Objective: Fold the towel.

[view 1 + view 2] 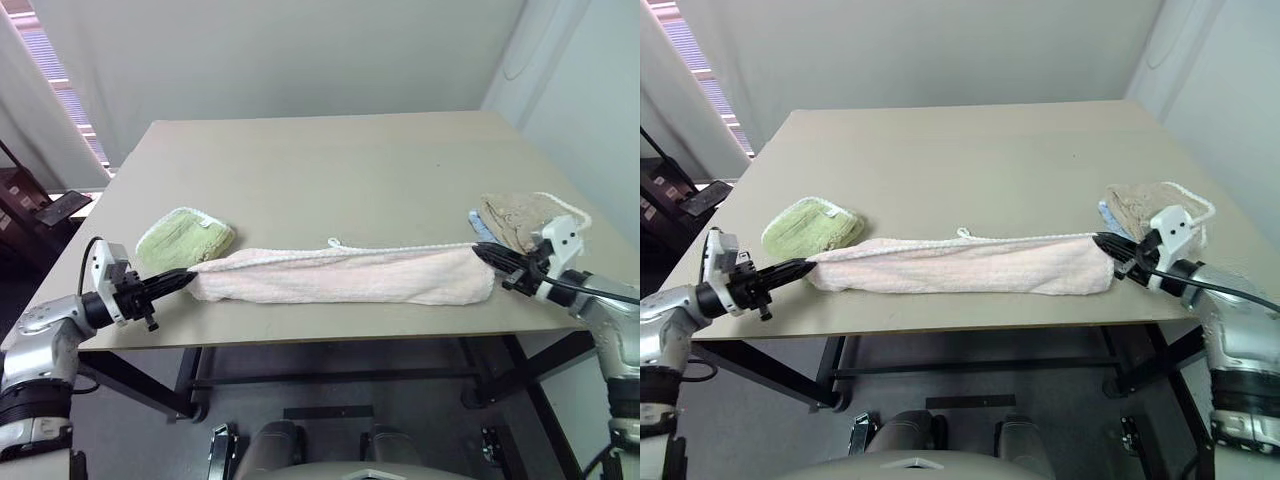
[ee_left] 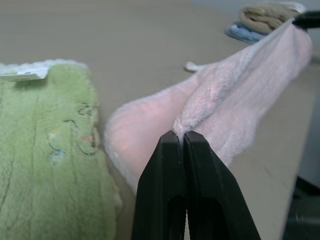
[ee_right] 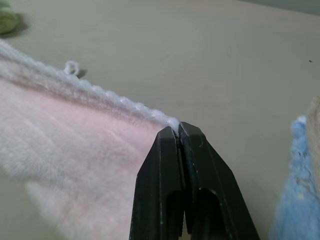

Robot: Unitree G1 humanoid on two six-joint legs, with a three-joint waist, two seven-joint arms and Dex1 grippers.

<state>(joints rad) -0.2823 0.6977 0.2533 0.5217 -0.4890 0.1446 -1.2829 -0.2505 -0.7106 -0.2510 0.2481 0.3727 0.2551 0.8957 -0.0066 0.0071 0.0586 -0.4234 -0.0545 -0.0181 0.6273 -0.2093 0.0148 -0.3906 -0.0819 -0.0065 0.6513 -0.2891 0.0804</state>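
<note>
Both arms reach in from the table's (image 1: 330, 150) two sides near its front edge, nearly level and pointing toward each other. The left gripper (image 1: 185, 279) is clamped on one end of the towel (image 1: 345, 275), and the right gripper (image 1: 483, 254) is pinched on the opposite end, at the white scalloped trim. The pale pink towel hangs stretched between them along the front edge, a long narrow band with the trim running along its far side.
</note>
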